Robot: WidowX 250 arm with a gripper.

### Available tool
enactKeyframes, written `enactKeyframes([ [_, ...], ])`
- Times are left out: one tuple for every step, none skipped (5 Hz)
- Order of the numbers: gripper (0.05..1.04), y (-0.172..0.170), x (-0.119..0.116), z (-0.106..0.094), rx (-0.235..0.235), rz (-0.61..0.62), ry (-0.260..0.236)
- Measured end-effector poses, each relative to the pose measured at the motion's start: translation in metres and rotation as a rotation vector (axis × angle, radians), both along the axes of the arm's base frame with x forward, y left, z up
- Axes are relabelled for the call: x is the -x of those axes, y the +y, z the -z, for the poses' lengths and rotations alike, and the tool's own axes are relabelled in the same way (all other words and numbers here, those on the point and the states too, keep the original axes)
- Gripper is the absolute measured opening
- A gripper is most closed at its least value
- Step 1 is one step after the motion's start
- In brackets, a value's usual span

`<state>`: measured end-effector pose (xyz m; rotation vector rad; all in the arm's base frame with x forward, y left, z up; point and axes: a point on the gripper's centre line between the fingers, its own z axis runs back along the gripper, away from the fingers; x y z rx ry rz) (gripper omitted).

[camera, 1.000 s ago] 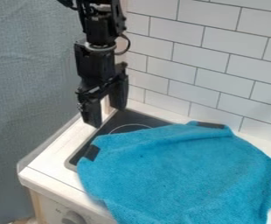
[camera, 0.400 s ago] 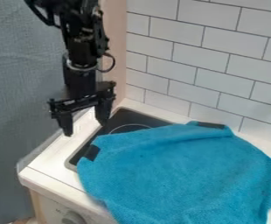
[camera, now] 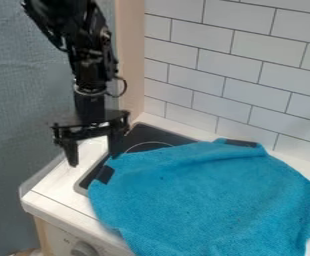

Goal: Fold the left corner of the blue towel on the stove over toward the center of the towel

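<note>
Compared with the earlier frames, the black gripper (camera: pixel 94 158) had moved to the left and lower in the view, and its two fingers had spread wider from each other. The blue cloth (camera: pixel 208 200), however, had stayed in the same place and shape.

The gripper was widely open and pointed downwards, and it had hold of nothing. One finger hung over the left part of the white counter (camera: pixel 63 181). The other was over the dark cooktop (camera: pixel 144 134), very near to the upper left corner of the cloth; whether it touched the cloth, I could not tell.

The cooktop was set into the counter, with a thin light ring on it, and the cloth covered a large part of it. The cloth lay spread out, with a soft fold along its upper edge and black patches (camera: pixel 105 174) at its corners and its right edge. Below, on the front of the unit, there was a grey knob (camera: pixel 84 248). Behind the counter stood a wall of white tiles (camera: pixel 234 70).
</note>
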<state>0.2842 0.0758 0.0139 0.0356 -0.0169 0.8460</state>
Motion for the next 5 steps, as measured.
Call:
enactKeyframes([
  [1.000,0.002,-0.003,0.015,-0.003,0.019,0.037],
  [1.000,0.004,-0.007,0.026,-0.010,0.023,0.054],
  [1.000,0.004,-0.012,0.030,-0.018,0.039,0.064],
  [0.958,0.001,-0.012,0.031,-0.006,0.033,0.063],
  [0.666,-0.001,-0.016,0.032,0.003,0.023,0.040],
])
